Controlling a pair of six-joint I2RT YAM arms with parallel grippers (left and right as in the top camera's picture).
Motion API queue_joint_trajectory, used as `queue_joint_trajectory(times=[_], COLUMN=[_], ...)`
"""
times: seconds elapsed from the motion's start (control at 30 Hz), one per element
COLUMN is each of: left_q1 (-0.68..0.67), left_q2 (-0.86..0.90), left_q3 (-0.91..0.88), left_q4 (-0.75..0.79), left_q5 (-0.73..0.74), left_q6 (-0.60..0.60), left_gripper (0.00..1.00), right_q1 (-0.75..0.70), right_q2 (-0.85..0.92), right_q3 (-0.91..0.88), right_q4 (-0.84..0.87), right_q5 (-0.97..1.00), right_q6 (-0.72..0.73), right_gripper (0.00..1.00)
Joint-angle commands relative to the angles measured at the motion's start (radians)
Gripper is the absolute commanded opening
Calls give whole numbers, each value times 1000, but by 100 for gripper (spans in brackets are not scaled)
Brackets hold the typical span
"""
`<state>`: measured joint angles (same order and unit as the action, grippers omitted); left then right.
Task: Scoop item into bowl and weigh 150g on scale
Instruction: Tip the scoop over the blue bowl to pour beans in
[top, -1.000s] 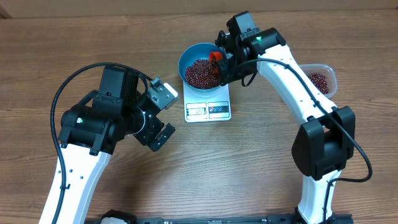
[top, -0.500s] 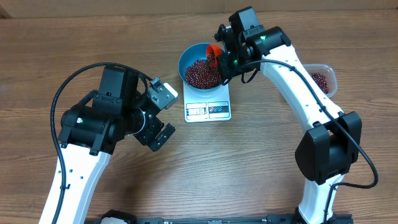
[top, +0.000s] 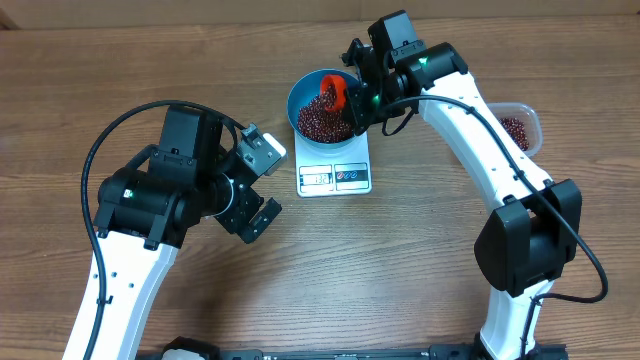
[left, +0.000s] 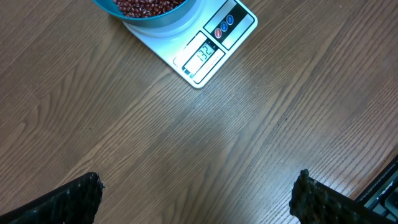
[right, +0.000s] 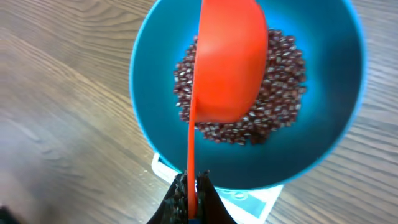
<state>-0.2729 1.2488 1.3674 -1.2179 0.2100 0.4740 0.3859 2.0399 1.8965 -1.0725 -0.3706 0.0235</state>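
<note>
Right gripper (right: 189, 200) clamps the orange scoop (top: 334, 92) at one o'clock over the blue bowl (top: 299, 93), left gripper (left: 199, 199) gapes wide; overtipping could push beans (top: 318, 122) past target on the scale (top: 335, 177).

Scale (left: 186, 43), display (left: 202, 56): the digits read 132 in the left wrist view. Button panel (left: 225, 23): markings too small to read. No other legible text found.

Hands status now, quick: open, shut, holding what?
Left hand: open, holding nothing.
Right hand: closed on the handle of the small orange-red plastic scoop, which is tipped over the round deep bright-blue bowl.
</note>
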Motion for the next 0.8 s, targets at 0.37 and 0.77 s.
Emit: queue_joint_trajectory(times=[0.37, 0.77], left_q1=[4, 4], left_q2=[6, 6], left_q3=[0, 0], left_q4=[3, 3], left_q5=[19, 19], left_q6=[-10, -10], left_gripper=[100, 100], right_q1=[-2, -2], right_q2=[-48, -48], right_q3=[36, 35], right_q4=[8, 26], right_q5=[-50, 47], right_q6=[55, 55], right_gripper=[4, 4])
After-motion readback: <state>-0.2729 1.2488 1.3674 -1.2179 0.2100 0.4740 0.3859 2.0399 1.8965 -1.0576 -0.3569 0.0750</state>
